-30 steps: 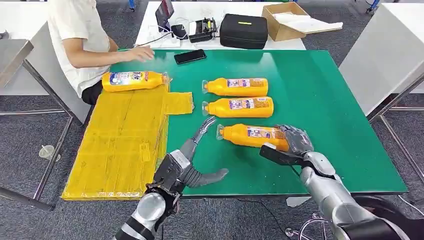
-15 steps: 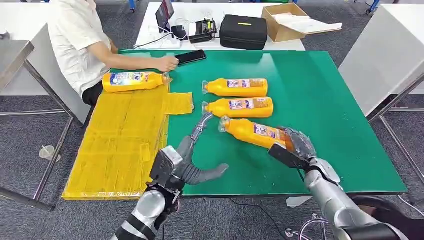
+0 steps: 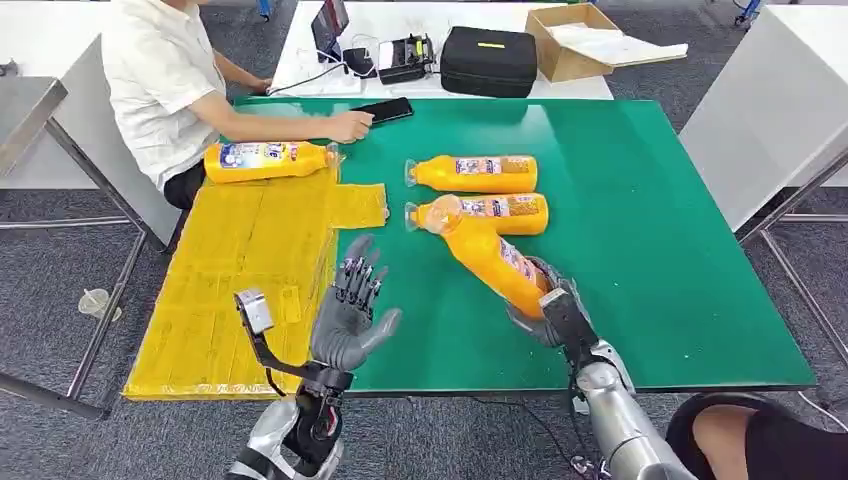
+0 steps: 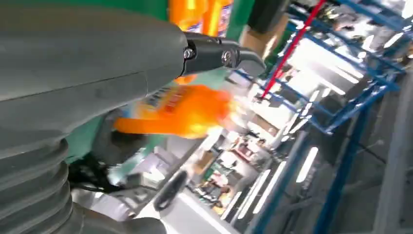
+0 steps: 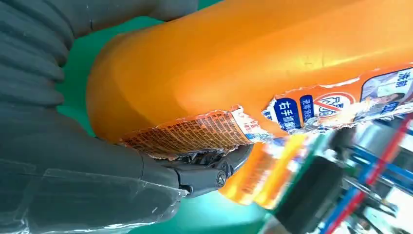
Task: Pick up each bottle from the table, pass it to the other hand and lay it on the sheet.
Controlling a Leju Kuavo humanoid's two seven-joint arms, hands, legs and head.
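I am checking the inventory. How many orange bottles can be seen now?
4. One bottle is held by the right hand, two bottles lie on the green table, and one bottle lies on the yellow sheet.

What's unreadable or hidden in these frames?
- Held bottle: its base, head view, is covered by the right hand.
- Held bottle, left wrist view: motion-blurred, label unreadable.
- Left hand: back faces away from the head camera.
- Phone: one end covered by the person's hand.
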